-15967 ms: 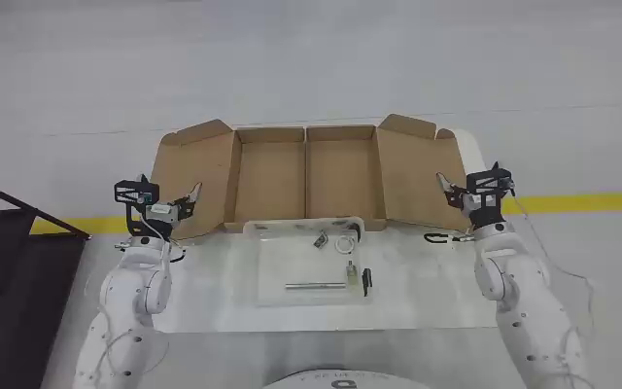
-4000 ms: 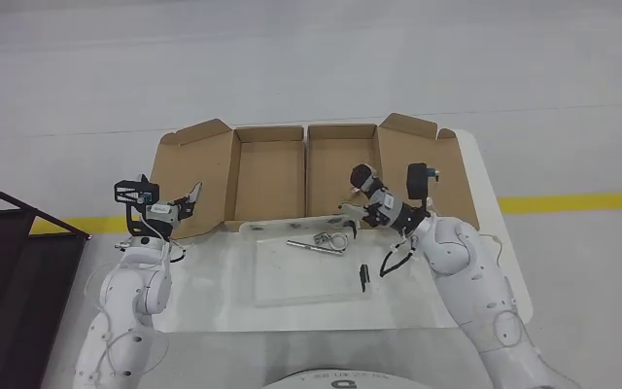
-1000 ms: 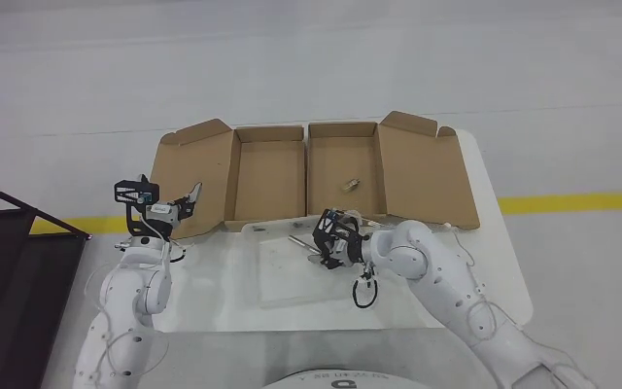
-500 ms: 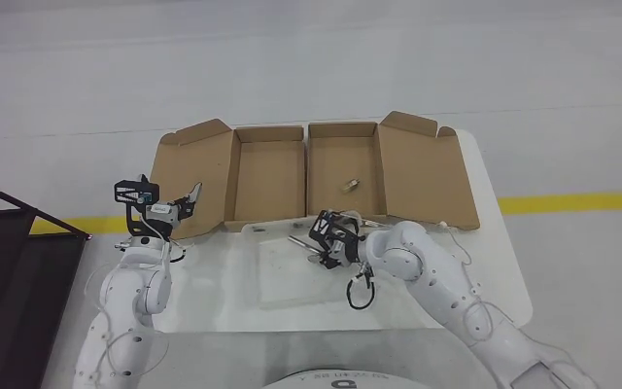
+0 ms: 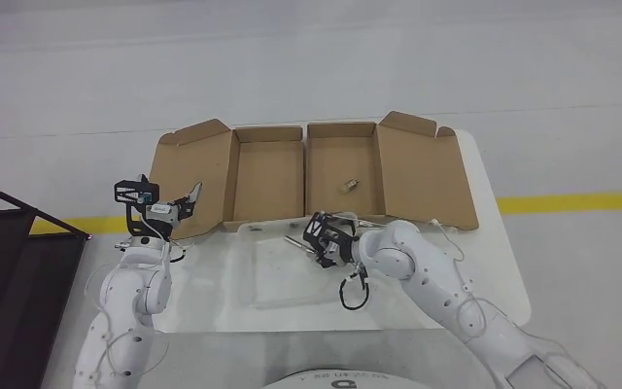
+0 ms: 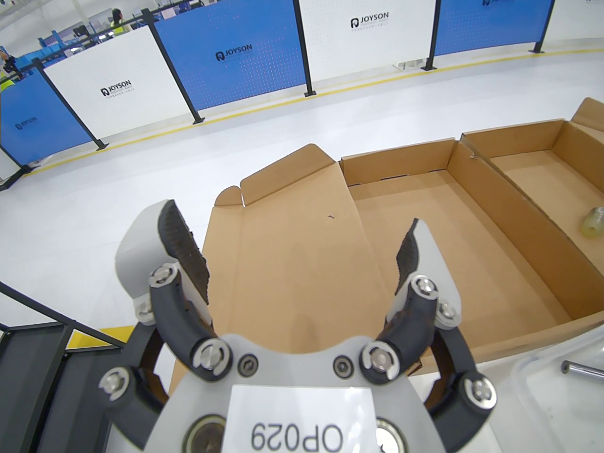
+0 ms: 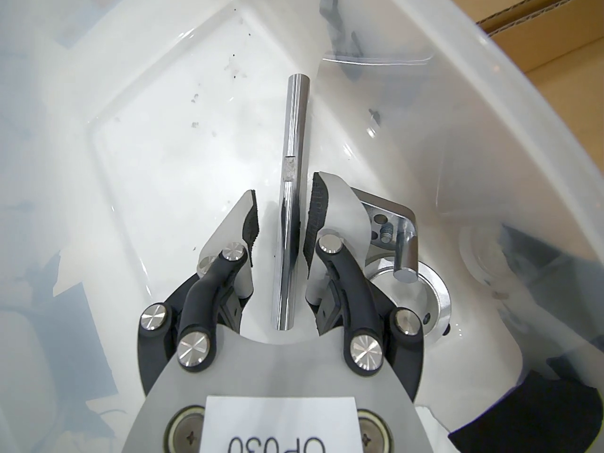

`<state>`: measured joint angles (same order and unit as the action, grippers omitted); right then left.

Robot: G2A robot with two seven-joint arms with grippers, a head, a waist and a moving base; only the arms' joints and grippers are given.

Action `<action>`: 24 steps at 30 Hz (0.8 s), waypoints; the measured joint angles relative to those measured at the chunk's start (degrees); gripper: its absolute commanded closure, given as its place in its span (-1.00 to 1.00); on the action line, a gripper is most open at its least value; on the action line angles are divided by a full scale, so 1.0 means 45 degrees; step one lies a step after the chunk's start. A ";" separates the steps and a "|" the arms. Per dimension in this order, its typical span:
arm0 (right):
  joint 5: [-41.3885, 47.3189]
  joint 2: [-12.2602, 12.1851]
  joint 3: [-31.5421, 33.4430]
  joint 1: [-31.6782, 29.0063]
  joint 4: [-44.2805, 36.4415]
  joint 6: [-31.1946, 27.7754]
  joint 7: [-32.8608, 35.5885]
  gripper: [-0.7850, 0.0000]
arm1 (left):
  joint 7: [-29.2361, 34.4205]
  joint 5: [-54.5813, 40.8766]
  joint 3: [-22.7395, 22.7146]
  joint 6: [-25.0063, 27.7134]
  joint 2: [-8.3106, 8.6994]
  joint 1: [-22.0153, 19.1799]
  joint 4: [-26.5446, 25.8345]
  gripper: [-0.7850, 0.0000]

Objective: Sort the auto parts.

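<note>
A shiny metal rod (image 7: 292,153) lies on the floor of the clear plastic tray (image 7: 424,72), close to the tray's far edge (image 5: 262,229). My right gripper (image 7: 284,186) is down in the tray, open, its fingers straddling the rod; one pad is close against it and the other stands a small gap away. In the top view this gripper (image 5: 316,236) covers one end of the rod (image 5: 294,240). Beside the fingers lie a metal bracket (image 7: 391,223) and a round metal ring (image 7: 424,294). My left gripper (image 6: 292,223) hangs open and empty by the left box flap (image 5: 185,185).
Two open cardboard boxes sit side by side behind the tray, the left one (image 5: 267,180) bare. The right box (image 5: 340,156) holds one small yellowish part (image 5: 347,184). A black part (image 7: 337,2) lies at the tray's far wall. A yellow floor line runs behind the table.
My right gripper has moved a long way left and down into the tray, over the rod. The left arm has not moved.
</note>
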<state>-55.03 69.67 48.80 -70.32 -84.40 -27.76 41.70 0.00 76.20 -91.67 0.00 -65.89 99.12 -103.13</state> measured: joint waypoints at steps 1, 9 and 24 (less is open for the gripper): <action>-0.0048 -0.0005 -0.0002 0.0001 -0.0027 0.0039 -0.0050 1.00 | 0.0000 0.0000 0.0000 0.0000 0.0000 0.0000 0.0000 -1.00; -0.0105 -0.0197 0.0399 -0.0437 -0.0980 -0.0312 -0.0501 1.00 | 0.0000 0.0000 0.0000 0.0000 0.0000 0.0000 0.0000 -1.00; -0.2696 -0.0396 0.0163 -0.1133 -0.3213 0.0984 0.0093 0.01 | 0.0000 0.0000 0.0000 0.0000 0.0000 0.0000 0.0000 -1.00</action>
<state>-67.17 67.89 49.54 -75.42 -98.86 -23.34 42.12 0.00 76.20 -91.67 0.00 -65.89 99.12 -103.13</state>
